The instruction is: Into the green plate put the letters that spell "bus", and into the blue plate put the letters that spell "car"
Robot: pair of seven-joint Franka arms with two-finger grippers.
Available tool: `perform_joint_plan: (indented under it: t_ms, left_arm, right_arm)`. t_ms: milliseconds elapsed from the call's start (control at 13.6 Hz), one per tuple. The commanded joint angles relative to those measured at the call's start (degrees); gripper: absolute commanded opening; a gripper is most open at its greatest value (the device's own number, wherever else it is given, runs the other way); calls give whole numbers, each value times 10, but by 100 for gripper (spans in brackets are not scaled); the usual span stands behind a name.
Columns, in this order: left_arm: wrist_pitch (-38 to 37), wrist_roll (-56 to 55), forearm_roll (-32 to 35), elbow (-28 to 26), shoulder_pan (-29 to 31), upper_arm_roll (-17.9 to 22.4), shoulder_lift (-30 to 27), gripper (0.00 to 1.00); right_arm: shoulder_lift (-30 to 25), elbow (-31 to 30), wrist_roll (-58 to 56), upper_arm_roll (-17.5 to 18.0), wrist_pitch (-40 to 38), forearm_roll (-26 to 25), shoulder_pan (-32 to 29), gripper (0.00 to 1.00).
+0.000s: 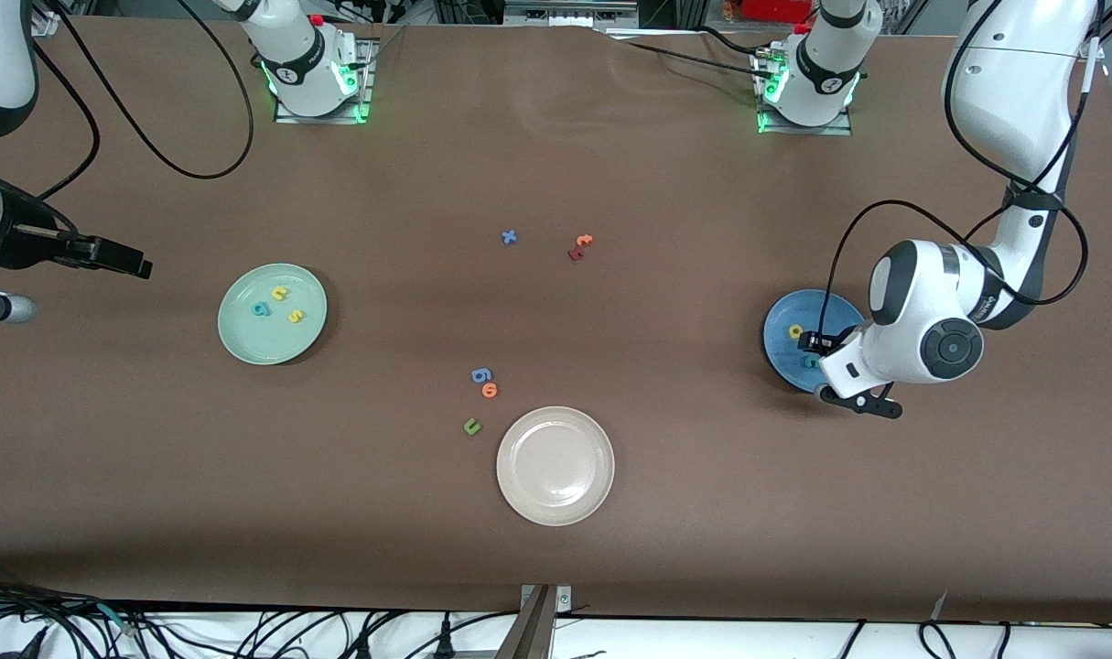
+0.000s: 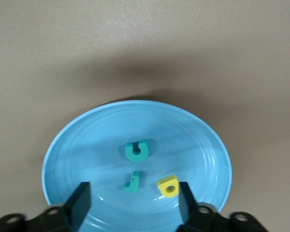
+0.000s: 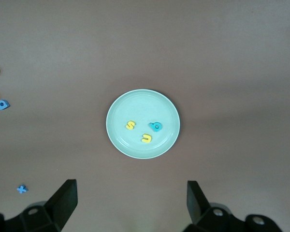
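Nearest on the bench (image 1: pixel 153 476), the left end effector (image 2: pixel 134 200) hangs low over the blue plate (image 1: pixel 780 316), fingers spread wide and empty; the teal c (image 2: pixel 137 150), teal r (image 2: pixel 132 182) and yellow a (image 2: pixel 168 186) lie inside. The green plate (image 1: pixel 244 343) (toward the right arm's end) carries b (image 1: pixel 262 308), u (image 1: pixel 281 294) and s (image 1: pixel 295 316). The right end effector (image 3: pixel 130 203) waits high above it, gaping.
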Motion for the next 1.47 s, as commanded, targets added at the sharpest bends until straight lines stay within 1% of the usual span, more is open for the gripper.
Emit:
perform_joint_plan:
  t_ms: [0, 73, 220, 293, 366, 513, 660, 733, 879, 1026, 1246, 1392]
  left_arm:
    - [-11, 9, 11, 8, 20, -5, -29, 100]
    - [-21, 7, 11, 16, 28, -6, -36, 100]
    - [-72, 7, 10, 44, 40, -6, -51, 100]
    - [-111, 5, 10, 74, 39, -6, -54, 100]
    - [-166, 5, 10, 119, 40, -6, -54, 100]
    - [-275, 4, 11, 195, 40, -5, -54, 100]
    - [-335, 3, 13, 238, 40, -4, -59, 100]
    - [-352, 2, 13, 248, 41, -4, -65, 100]
    - [-358, -26, 12, 248, 41, -5, -73, 100]
    - [-358, -50, 11, 248, 41, -8, -92, 100]
    - [-361, -75, 11, 251, 37, -13, -96, 100]
    - [-363, -86, 10, 250, 33, -8, -114, 100]
  right_arm:
    - [-26, -12, 9, 0, 2, -9, -2, 100]
    - [-32, -12, 8, -1, 0, -10, -2, 100]
    - [-35, -12, 9, 1, 5, -10, -2, 100]
    - [-30, -12, 11, 3, 7, -21, -2, 100]
    - [-21, -13, 13, 4, 8, -33, -2, 100]
    - [-8, -14, 15, 5, 12, -33, -2, 100]
    - [-8, -15, 15, 5, 11, -33, -2, 100]
    - [-8, -15, 11, 5, 12, -31, -2, 100]
    - [-7, -14, 10, 6, 13, -30, 1, 100]
    - [-6, -13, 9, 6, 17, -38, 20, 100]
    - [-5, -15, 14, 6, 34, -40, 20, 100]
    - [-5, -13, 16, 6, 34, -40, 20, 100]
